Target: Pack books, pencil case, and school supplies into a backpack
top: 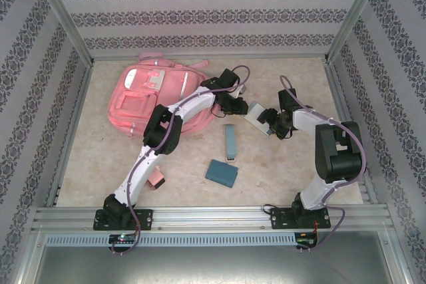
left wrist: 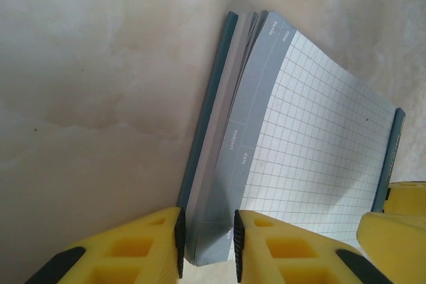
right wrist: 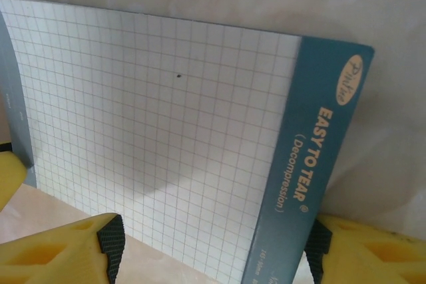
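Note:
The pink backpack [top: 156, 94] lies at the back left of the table. To its right a grid notepad [top: 255, 114] with teal edges, one of the school supplies, sits between both grippers. My left gripper [left wrist: 207, 237] is shut on the notepad's [left wrist: 313, 131] corner, a black pad pressed against each side. My right gripper [right wrist: 213, 254] is open and straddles the notepad's [right wrist: 153, 118] opposite end, its right pad at the teal strip. A slim light-teal bar [top: 230, 141], a dark-teal block [top: 221, 173] and a pink boxy piece [top: 157, 179] lie nearer the front. The dark-teal block looks like a book.
Patterned walls with metal posts [top: 63, 14] close in the table on three sides. An aluminium rail [top: 213, 216] carrying both arm bases runs along the front edge. Bare marbled tabletop [top: 93, 157] lies at the front left.

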Available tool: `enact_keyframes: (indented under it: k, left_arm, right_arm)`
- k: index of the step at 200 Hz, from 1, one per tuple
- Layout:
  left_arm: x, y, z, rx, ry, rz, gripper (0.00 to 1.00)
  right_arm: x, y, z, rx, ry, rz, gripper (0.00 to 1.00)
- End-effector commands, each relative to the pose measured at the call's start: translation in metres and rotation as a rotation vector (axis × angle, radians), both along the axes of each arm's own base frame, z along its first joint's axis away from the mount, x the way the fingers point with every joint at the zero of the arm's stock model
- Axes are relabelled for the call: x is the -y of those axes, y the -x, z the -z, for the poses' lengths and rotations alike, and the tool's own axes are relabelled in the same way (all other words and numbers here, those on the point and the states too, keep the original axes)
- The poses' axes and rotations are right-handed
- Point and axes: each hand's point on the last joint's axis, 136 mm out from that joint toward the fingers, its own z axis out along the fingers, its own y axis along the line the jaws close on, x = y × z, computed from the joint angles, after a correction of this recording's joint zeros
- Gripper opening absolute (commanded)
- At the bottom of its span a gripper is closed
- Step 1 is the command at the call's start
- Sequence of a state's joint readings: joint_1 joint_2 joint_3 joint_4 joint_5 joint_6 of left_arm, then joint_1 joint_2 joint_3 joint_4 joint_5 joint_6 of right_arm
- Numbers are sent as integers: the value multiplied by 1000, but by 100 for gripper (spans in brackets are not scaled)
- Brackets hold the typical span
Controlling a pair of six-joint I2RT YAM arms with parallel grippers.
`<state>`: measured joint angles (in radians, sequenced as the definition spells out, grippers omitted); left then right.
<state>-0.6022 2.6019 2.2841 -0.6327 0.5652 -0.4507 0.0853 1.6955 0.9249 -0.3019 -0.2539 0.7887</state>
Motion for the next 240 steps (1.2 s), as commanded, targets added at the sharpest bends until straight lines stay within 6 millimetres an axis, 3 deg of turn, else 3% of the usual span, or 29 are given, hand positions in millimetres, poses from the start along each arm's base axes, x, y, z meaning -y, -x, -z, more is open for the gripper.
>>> enact_keyframes:
  k: [1, 74, 110, 146, 169, 203, 223, 240]
  left_arm:
    - [5, 19, 2, -31, -18, 47, 27]
    - [7, 20, -5, -33, -8, 49, 28]
    - [4, 22, -5, -35, -21, 54, 28]
    - [1, 21, -14, -13, -33, 54, 28]
    - [-3, 17, -30, 13, -31, 44, 29]
    - [-20, 6, -86, 98, -23, -3, 32]
    - [-44, -1, -116, 176, -80, -43, 35]
    - [-76, -7, -127, 219, -171, -93, 35]
  right_arm:
    - [-41, -48, -36, 245, -206, -110, 69]
    - [-43, -47, -71, 399, -353, -102, 51]
    - [-42, -45, -71, 412, -374, -88, 47]
    - [-32, -43, -59, 366, -322, -62, 20]
    - [-25, -39, -58, 357, -283, -48, 8]
    - [-22, -34, -70, 379, -270, -52, 0]
    - [-24, -32, -79, 395, -283, -62, 0]
    - [-27, -29, -86, 407, -301, -67, 0]
